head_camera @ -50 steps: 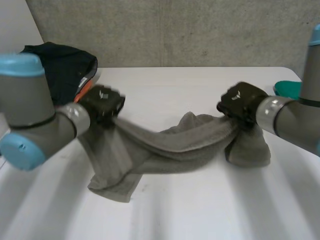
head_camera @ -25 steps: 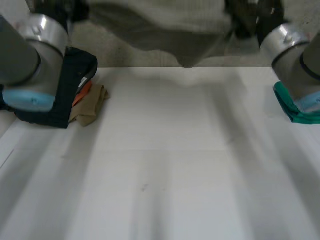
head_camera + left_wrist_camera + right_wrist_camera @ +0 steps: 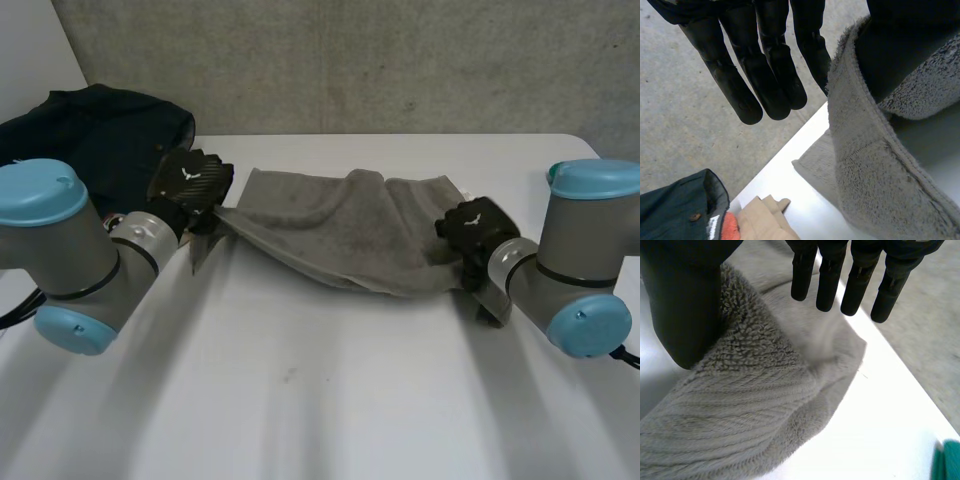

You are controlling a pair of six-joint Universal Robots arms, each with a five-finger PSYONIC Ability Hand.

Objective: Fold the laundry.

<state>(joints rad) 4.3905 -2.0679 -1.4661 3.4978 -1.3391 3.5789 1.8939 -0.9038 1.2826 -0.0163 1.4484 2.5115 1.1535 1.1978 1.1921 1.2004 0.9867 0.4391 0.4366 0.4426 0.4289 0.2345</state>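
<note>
I've brought the towel [image 3: 345, 232] down onto the table [image 3: 320, 400]; left hand [image 3: 190, 185] at its nine o'clock end, right hand [image 3: 472, 228] at three, fingers released, cloth draped over my thumbs.

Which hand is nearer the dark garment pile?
Left. The left hand is right beside the dark garment pile, at one end of the grey towel; the right hand is at the towel's far end.

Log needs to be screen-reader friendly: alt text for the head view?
A grey towel stretches between the robot's left hand and right hand, low over a white table. A pile of dark clothes sits at the table's far left corner.
</note>
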